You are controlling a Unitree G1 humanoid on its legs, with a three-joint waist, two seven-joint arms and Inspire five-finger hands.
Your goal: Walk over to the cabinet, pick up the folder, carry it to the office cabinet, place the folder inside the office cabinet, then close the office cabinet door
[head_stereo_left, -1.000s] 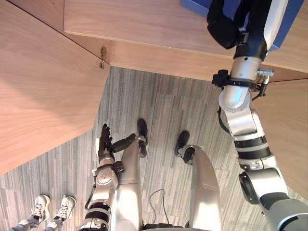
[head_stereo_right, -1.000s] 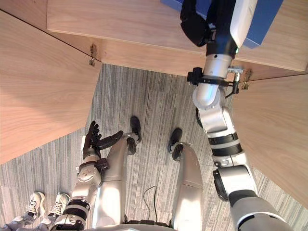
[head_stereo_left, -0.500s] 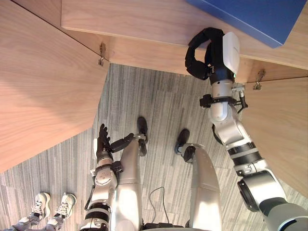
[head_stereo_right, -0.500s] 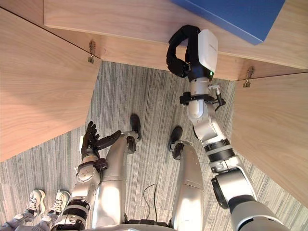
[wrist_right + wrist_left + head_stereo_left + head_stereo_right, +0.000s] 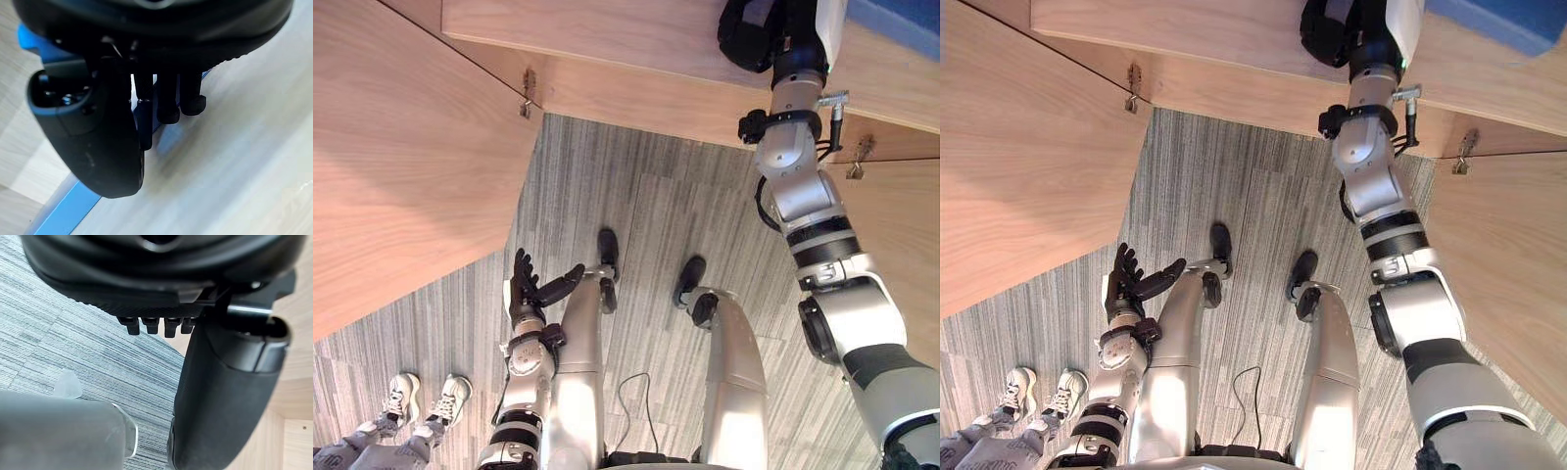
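**Folder (image 5: 1498,18) lies on the cabinet shelf (image 5: 607,39), right hand (image 5: 756,34) at its edge**

At the far left, the cabinet's left door (image 5: 401,166) stands open, hung on a metal hinge (image 5: 526,104) at the shelf's corner. Below it, a person's shoes (image 5: 403,390) stand on the grey carpet (image 5: 636,206).

Next comes the left hand (image 5: 524,294), low beside the robot and well apart from the cabinet. Its fingers are spread, its thumb stands out, and it holds nothing. Its own wrist view shows the fingers (image 5: 151,325) as a short straight row, with carpet past them and pale wood off to one side.

The wooden shelf runs across the top of both head views. There the right hand is raised over the shelf's front, and from the head it reads as a dark bulk whose fingers are hard to make out. The right wrist view supplies the detail. The fingers (image 5: 168,105) are curled closed in a row with the thumb (image 5: 98,147) beside them and nothing clasped between. Their tips are down by the shelf boards at the folder's edge; I cannot tell whether they touch it.

The blue folder lies flat on the shelf just right of that hand, and neither hand holds it. The head views show it as a blue corner, while the wrist view shows a long blue strip running behind the thumb.

Farthest right, the right door (image 5: 901,255) also stands open on its own hinge (image 5: 857,162).
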